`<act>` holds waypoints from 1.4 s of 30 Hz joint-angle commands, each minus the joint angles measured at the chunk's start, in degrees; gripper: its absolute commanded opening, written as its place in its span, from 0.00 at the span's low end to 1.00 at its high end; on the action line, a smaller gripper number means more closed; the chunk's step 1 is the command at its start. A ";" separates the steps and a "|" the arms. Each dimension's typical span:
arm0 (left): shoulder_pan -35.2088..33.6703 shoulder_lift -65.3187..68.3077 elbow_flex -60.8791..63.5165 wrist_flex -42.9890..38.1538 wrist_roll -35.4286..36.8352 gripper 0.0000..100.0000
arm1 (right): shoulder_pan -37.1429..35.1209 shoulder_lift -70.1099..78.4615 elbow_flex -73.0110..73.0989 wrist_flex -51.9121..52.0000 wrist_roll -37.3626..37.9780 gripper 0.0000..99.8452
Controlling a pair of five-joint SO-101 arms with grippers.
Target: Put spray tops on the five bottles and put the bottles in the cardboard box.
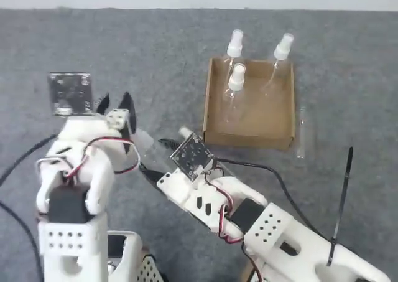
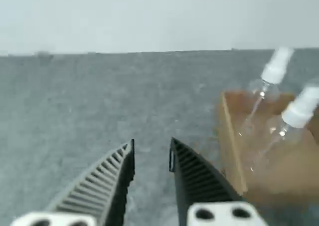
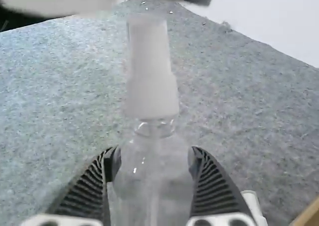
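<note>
1. Right gripper (image 3: 154, 156): clenched on the clear bottle (image 3: 149, 198), with both ribbed jaws pressing the shoulder just under the neck. A white spray top (image 3: 149, 71) sits on the neck. You cannot tell from these views whether it is fully seated.

2. Left gripper (image 2: 152, 143): released, jaws apart with nothing between them. In the high view it stands at centre-left, just above the held bottle.

3. Cardboard box (image 1: 249, 139): upper right of centre in the high view. Three capped bottles stand in or lean on it: one at the back left (image 1: 235, 45), one at the back right (image 1: 283, 47) and one toward the middle (image 1: 236, 78).

4. One further bottle (image 1: 301, 132) lies flat on the grey mat, just beside the box's right wall. It appears to have no top.

5. Handling judgement: the bottle looks like thin, empty, clear plastic, so it is probably light, smooth and apt to slip or turn in the jaws. Its wall will likely give if you squeeze hard. Keep your hold on the shoulder or upper body, where the taper resists sliding, and never on the spray top, which may pull off.

6. Risk: the box already holds tall, tippy bottles. Bring the held one into a free part of the box so that you do not knock them.
</note>
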 commanded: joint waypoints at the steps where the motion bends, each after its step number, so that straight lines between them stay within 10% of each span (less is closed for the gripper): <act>1: 6.24 0.70 0.66 -0.70 -2.29 0.09 | 0.92 0.13 -0.44 -0.92 -0.53 0.01; 18: 9.49 0.62 -2.15 0.35 -8.18 0.07 | 1.19 0.13 -0.44 -0.84 -0.53 0.01; 30: -0.18 0.70 -6.99 2.99 -8.35 0.07 | 3.82 0.13 -0.35 -0.92 -0.53 0.01; 42: 9.67 0.70 1.36 -0.53 -8.18 0.07 | 3.65 0.13 -0.35 -0.84 -0.53 0.01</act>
